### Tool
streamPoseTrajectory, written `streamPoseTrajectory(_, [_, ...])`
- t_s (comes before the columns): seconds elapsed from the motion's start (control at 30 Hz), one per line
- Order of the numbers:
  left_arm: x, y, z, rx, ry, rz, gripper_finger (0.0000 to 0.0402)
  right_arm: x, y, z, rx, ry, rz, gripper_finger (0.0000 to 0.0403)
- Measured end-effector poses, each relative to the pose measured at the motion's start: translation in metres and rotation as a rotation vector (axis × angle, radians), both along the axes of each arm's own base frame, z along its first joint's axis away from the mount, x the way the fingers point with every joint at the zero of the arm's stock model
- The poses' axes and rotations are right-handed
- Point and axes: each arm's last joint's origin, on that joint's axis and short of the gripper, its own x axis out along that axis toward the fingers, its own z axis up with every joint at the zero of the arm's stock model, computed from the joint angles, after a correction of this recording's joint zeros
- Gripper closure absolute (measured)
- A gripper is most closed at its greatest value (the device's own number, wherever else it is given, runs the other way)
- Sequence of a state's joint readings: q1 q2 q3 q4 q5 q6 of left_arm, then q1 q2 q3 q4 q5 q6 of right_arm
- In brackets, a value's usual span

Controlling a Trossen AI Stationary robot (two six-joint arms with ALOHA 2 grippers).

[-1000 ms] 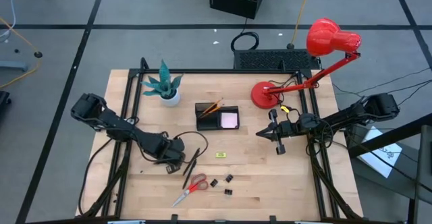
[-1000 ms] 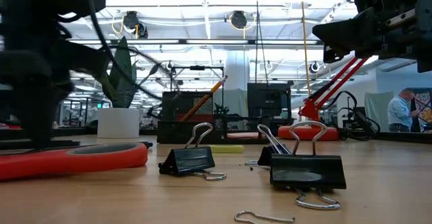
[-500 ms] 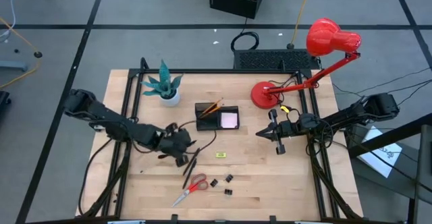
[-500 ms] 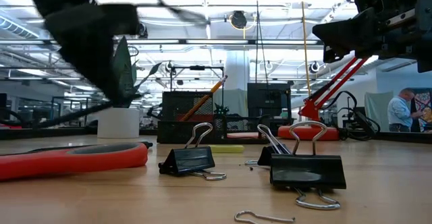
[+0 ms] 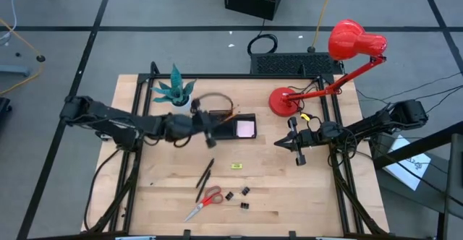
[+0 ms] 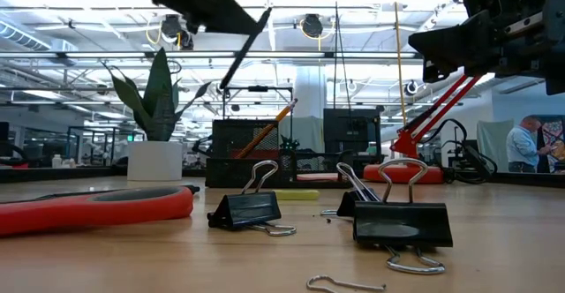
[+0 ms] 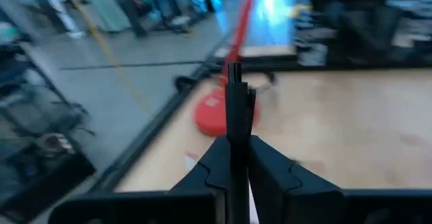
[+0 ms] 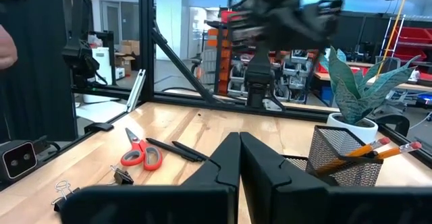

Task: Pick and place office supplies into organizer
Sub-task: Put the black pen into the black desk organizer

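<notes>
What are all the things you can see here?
organizer: 1, black, middle of the table
pencils: a couple, orange, in the organizer
sticky-note pad: 1, pink, in the organizer
pens on table: 2, black, beside the scissors
carried pen: 1, black, in the air by the organizer
scissors: 1, red handles, front of the table
binder clips: 3, black, right of the scissors
yellow piece: 1, mid table
plant: 1, teal, white pot, back left
lamp: 1, red, back right
keyboard: 1, black, behind the table
left end effector: gripping the carried pen
right end effector: shut, waiting at the right
</notes>
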State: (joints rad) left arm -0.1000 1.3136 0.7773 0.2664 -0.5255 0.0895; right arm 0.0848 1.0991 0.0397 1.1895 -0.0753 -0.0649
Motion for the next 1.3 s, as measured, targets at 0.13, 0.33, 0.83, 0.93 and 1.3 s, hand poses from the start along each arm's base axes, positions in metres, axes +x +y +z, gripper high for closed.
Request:
streamPoseTrajectory(0.13, [0.002,0.028,-0.001,-0.03,-0.023,0.108,0.0369,0.0,0.0,-0.001,-0.001,0.006,0.0,0.0399])
streamPoseTrajectory(0.33, [0.012,0.054,-0.022,-0.137,0.006,0.097,0.0366,0.0,0.0,-0.001,-0.003,0.013,0.0,0.0399])
streamPoseTrajectory(0.83, [0.038,0.069,-0.087,-0.166,0.19,0.107,0.0368,0.0,0.0,-0.002,-0.004,0.02,0.003,0.0399])
streamPoseTrajectory(0.93, [0.038,0.069,-0.091,-0.172,0.207,0.113,0.0369,0.0,0.0,-0.002,-0.006,0.02,0.002,0.0399])
streamPoseTrajectory(1.3, [0.039,0.067,-0.092,-0.172,0.21,0.101,0.0328,0.0,0.0,-0.002,-0.009,0.019,0.002,0.0399])
